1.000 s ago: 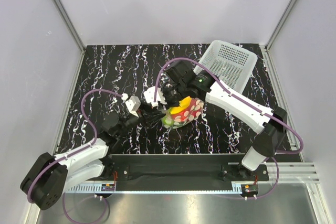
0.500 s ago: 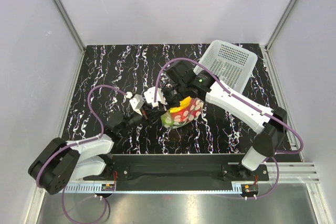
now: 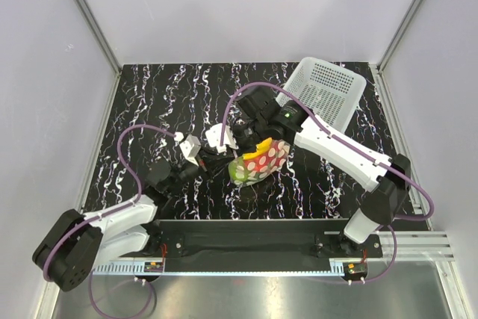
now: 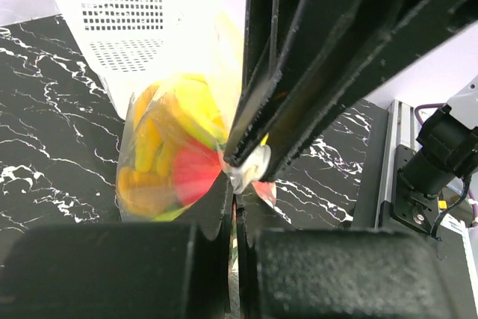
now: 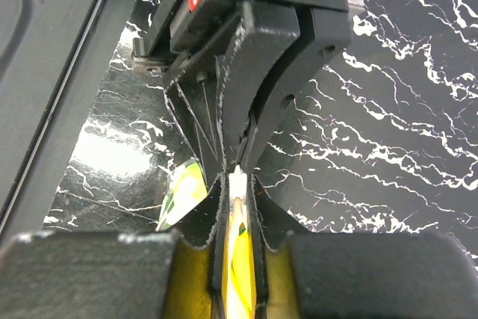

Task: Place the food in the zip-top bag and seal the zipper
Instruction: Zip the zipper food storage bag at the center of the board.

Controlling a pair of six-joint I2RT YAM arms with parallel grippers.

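The zip-top bag (image 3: pixel 260 163), clear with white dots, hangs just above the table between both grippers. Inside it I see the yellow banana bunch (image 3: pixel 261 152), a red fruit (image 3: pixel 258 167) and a green fruit (image 3: pixel 240 174). In the left wrist view the bag (image 4: pixel 168 162) shows yellow and red food. My left gripper (image 3: pixel 222 159) (image 4: pixel 233 207) is shut on the bag's mouth edge. My right gripper (image 3: pixel 240 147) (image 5: pixel 237 184) is shut on the same edge, the zipper strip, tip to tip with the left gripper (image 5: pixel 249 147).
A white perforated basket (image 3: pixel 323 89) stands at the back right, behind the right arm; it also shows in the left wrist view (image 4: pixel 123 42). The black marbled table (image 3: pixel 149 102) has a metal rail along its near edge.
My left gripper moved in toward the bag, then eased slightly back to the left. The bag has shifted and tilted slightly. The left gripper has just closed; the right gripper keeps its hold.
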